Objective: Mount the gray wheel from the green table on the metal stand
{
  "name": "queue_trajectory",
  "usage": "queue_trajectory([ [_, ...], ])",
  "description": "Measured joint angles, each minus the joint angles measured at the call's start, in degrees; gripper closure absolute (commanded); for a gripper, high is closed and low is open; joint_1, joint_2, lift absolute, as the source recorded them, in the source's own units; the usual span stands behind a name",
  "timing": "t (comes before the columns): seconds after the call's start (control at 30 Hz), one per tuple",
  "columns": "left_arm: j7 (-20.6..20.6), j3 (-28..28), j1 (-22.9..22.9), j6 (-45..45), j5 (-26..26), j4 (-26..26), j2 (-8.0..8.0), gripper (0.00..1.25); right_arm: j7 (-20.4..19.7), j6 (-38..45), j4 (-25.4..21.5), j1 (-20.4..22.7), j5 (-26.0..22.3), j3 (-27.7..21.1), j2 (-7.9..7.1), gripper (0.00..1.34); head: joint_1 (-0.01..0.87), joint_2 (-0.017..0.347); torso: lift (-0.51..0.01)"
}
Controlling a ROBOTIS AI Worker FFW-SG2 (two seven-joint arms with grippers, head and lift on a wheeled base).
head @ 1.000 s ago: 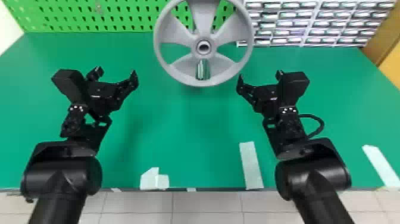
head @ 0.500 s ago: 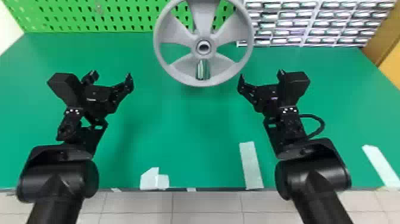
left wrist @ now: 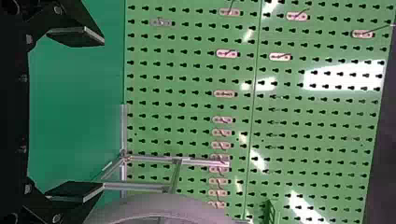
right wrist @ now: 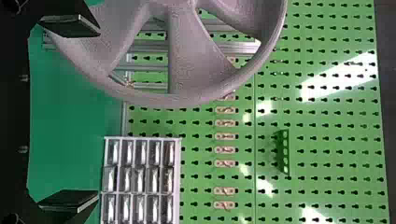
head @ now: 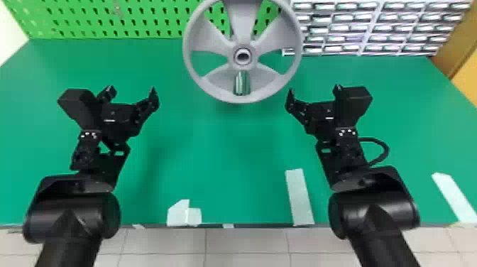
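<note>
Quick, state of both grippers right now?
Left gripper: open, holding nothing.
Right gripper: open, holding nothing.

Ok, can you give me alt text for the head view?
Gray wheel at the far middle of the green table, hub facing the camera. Left gripper and right gripper sit open and empty on either side, nearer the robot. Green pegboard behind.
</note>
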Motion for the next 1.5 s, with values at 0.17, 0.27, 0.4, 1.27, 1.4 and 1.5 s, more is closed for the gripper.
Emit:
queue_trajectory([
  [0.17,0.09,0.0,-0.02,0.0,0.07,0.0,0.0,0.18,0.0,0.0,0.13,0.2,0.09,-0.23,0.06,0.08,0.868,0.052,-0.093],
  [0.27,0.14,0.04,-0.03,0.0,0.25,0.0,0.0,0.18,0.0,-0.14,0.15,0.44,0.1,-0.4,0.13,0.08,0.868,0.052,-0.093],
  [0.4,0.3,0.1,-0.03,0.0,0.34,0.0,0.0,0.18,0.0,-0.24,0.23,0.58,0.2,-0.52,0.23,0.08,0.868,0.052,-0.093],
  [1.27,1.15,-0.29,0.23,0.0,0.44,0.1,0.0,0.18,0.0,-0.25,0.68,0.7,-0.06,-1.33,0.41,0.08,0.868,0.052,-0.093],
  [1.4,1.38,-0.27,0.23,0.0,0.6,0.17,0.0,0.18,0.0,-0.22,0.73,0.7,-0.07,-1.33,0.43,0.08,0.868,0.052,-0.093],
  [1.5,1.42,-0.34,0.23,0.0,0.8,0.27,0.0,0.18,0.0,-0.19,0.75,0.73,-0.07,-1.34,0.43,0.08,0.868,0.052,-0.093],
])
